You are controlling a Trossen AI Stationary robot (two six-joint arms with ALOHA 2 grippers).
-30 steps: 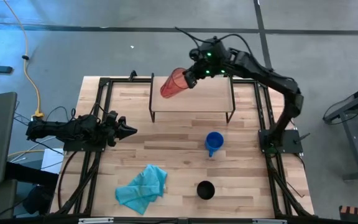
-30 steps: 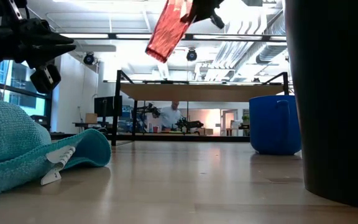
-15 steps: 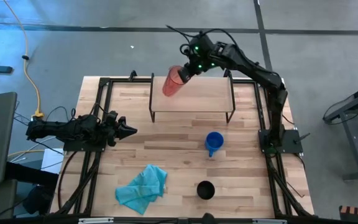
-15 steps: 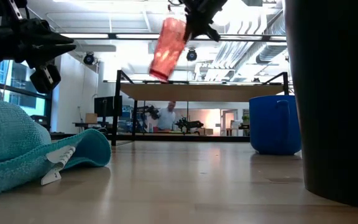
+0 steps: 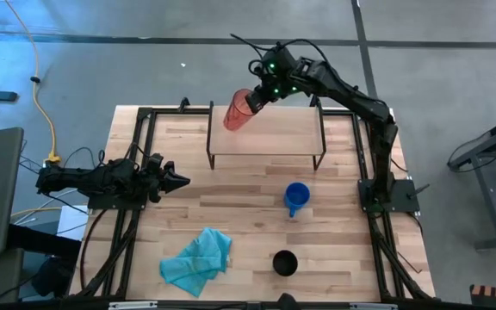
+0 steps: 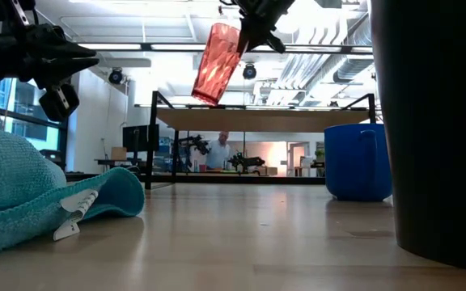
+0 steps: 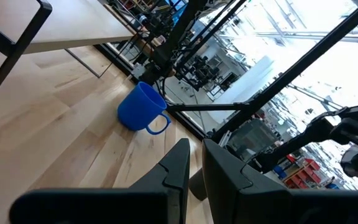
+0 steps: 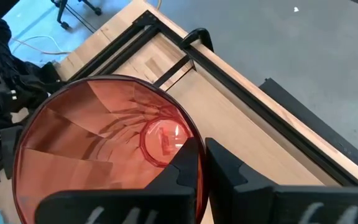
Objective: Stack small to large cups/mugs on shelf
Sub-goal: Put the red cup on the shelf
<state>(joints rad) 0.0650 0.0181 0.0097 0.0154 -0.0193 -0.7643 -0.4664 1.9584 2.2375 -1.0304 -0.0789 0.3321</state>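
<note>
The red-orange tumbler (image 5: 238,112) hangs tilted in the air over the shelf's far left corner, held by my right gripper (image 5: 257,98); the low view shows it (image 6: 218,63) above the shelf board (image 6: 265,120). The shelf (image 5: 269,138) stands on thin black legs at the table's far side. Near its right legs, the blue mug (image 5: 296,198) stands on the table, and the black cup (image 5: 284,263) stands at the near edge. My left gripper (image 5: 177,181) waits shut above the table's left side, touching nothing. My right gripper pinches the tumbler's wall at the rim (image 8: 199,163), one finger (image 8: 185,171) inside the open mouth and the other outside. The fingers come from above and the right, slanting down. The tumbler is lifted clear and tilted, its mouth up at the gripper and its base (image 6: 209,97) lowest.
A teal cloth (image 5: 198,261) lies crumpled at the near left of the table. A black frame (image 5: 140,116) runs along the table's edges. Bare wood lies between the shelf and the cloth. A person (image 6: 222,148) shows far off in the room.
My right gripper has moved down slightly, staying over the shelf's far side, still shut on the tumbler. The tumbler has come down a little and tipped from strongly slanted toward more upright.
</note>
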